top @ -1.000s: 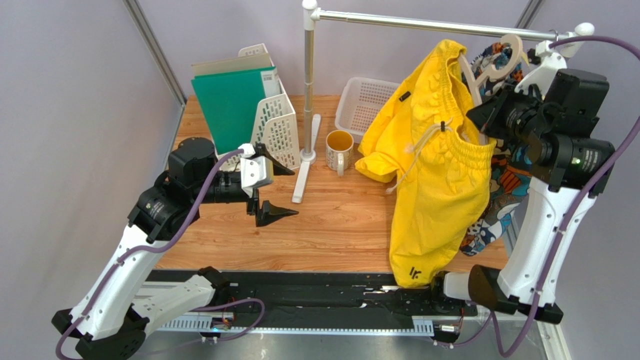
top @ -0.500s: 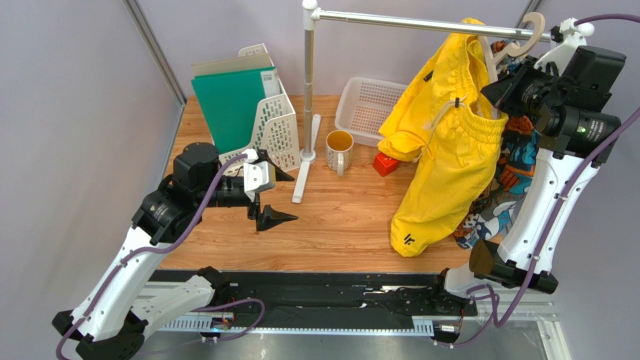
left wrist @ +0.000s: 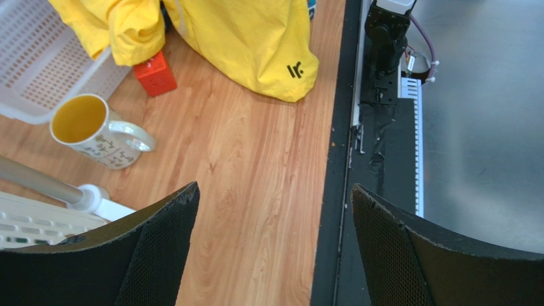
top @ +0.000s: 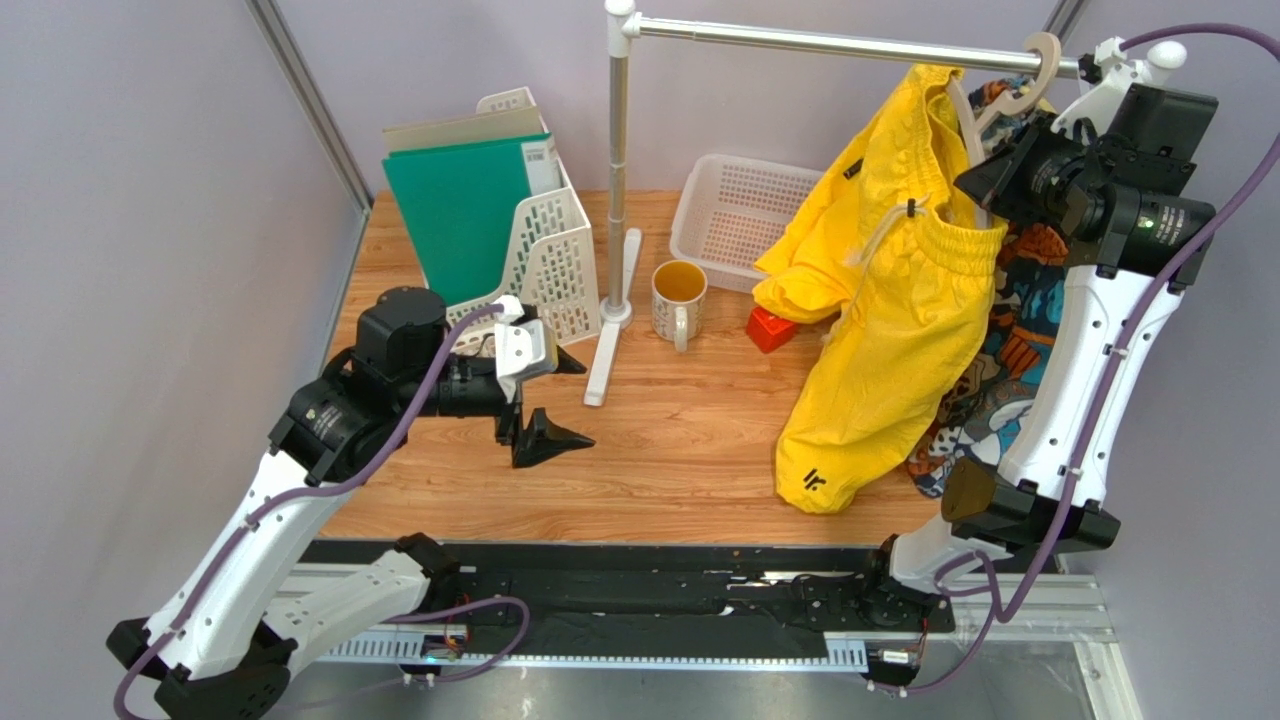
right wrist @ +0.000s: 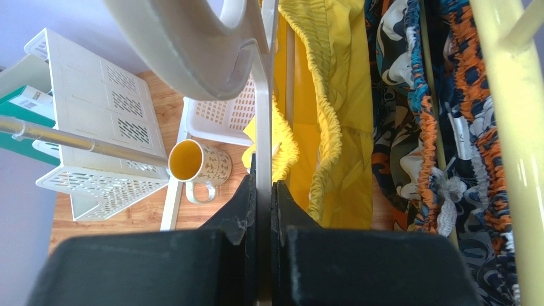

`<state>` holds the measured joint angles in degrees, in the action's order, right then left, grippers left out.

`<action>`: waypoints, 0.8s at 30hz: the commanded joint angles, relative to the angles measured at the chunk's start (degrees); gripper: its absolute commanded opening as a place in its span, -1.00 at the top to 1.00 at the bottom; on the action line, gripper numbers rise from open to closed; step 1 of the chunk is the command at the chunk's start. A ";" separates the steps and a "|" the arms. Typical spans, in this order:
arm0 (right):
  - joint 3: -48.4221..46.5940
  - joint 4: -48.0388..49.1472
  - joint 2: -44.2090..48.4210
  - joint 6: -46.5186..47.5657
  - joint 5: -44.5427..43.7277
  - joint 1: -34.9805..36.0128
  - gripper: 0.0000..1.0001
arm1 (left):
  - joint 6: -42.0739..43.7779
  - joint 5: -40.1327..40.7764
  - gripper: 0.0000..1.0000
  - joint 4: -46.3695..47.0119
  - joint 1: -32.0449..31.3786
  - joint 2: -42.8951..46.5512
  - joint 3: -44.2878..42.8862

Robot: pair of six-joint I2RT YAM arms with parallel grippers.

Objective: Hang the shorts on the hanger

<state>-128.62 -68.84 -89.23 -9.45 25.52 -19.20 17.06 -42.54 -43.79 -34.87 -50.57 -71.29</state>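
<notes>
Left gripper (top: 567, 401) hovered high over the bare wood, left of centre. Its jaws were spread wide with nothing between them. By my reading it was parked clear so the other arm could work alone.

File rack (top: 549, 255), mug (top: 678, 296), basket (top: 733, 210) and a red block (top: 771, 329) sat untouched along the back.

The shorts (top: 902, 330) hung draped on the hanger (top: 1037, 78), waistband up. One leg bunched toward the basket; the logo leg trailed to the near table edge. Hanger hook lay at the rail (top: 842, 45); whether it bore weight there, could not tell.

Right gripper (right wrist: 263, 175) was pinched fully closed on a thin pale bar of the hanger, apparently carrying it high so the hook could seat. Patterned garment (top: 1022, 353) hung just behind.
</notes>
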 commanded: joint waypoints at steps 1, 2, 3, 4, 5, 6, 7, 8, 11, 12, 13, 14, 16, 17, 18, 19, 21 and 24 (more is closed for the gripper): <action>-1.99 5.12 0.81 1.45 1.37 -0.13 0.88 | -6.67 -1.31 -0.83 -2.70 0.95 -0.94 -0.43; -1.29 5.03 1.34 1.63 1.64 -0.13 0.71 | -7.12 -1.40 -0.84 -2.88 1.21 -0.85 -0.52; 0.54 5.55 2.99 1.89 1.81 -0.13 0.44 | -8.00 -1.14 -0.86 -3.05 1.56 -0.85 -0.61; 0.56 5.56 3.01 1.89 1.90 -0.13 0.33 | -8.53 -0.96 -0.86 -3.14 1.91 -0.76 -0.78; 3.17 6.78 5.45 2.24 1.73 -0.05 0.22 | -8.88 -0.87 -0.88 -3.23 2.35 -0.76 -1.04; 4.42 7.40 6.69 2.51 1.38 -0.13 -0.01 | -9.41 -0.79 -0.91 -3.49 2.79 -1.02 -1.31; 5.73 8.19 7.92 2.68 1.03 -0.13 -0.13 | -9.93 -0.70 -0.93 -3.93 3.92 -1.20 -2.18; 7.40 9.24 10.28 3.12 0.59 -0.13 -0.22 | -10.29 -0.78 -0.94 -4.28 4.46 -1.81 -2.63; 8.47 9.25 13.37 3.83 -1.78 -0.13 -0.56 | -11.43 -1.05 -0.97 -6.04 7.17 -3.30 -5.08; 8.47 9.25 14.08 4.00 -4.22 -0.13 -0.68 | -11.87 -1.05 -0.98 -7.00 7.80 -3.66 -5.70; 8.47 8.99 14.69 4.44 -5.64 -0.05 -0.77 | -12.13 -1.05 -0.98 -7.36 9.28 -4.10 -6.92; 8.47 8.90 15.22 4.88 -9.22 -0.05 -0.83 | -12.49 -0.96 -0.99 -7.71 10.08 -4.80 -7.55; 8.65 8.81 16.80 5.50 -13.11 -0.13 -0.93 | -13.19 -0.96 -0.99 -8.68 11.57 -5.51 -9.04; 8.73 8.90 17.42 6.02 -14.95 -0.05 -0.94 | -13.63 -0.79 -0.99 -8.94 12.89 -5.94 -9.48; 8.82 8.90 18.29 7.24 -14.97 -0.13 -0.94 | -14.07 -0.61 -0.99 -9.21 13.68 -6.12 -10.27; 8.91 8.81 18.65 7.86 -14.36 -0.13 -0.94 | -14.42 -0.26 -0.99 -9.38 14.21 -6.30 -10.62; 7.95 7.59 18.83 8.92 -7.61 0.04 -0.94 | -15.47 0.88 -0.99 -10.26 16.06 -7.09 -11.85; 7.24 3.72 18.39 9.19 2.85 2.58 -0.94 | -16.09 4.74 -0.99 -13.32 17.73 -8.93 -13.70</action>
<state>-120.18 -62.59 -69.91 -2.66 17.89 -18.96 3.84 -41.78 -53.06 -19.35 -57.76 -81.23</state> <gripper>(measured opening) 0.970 0.993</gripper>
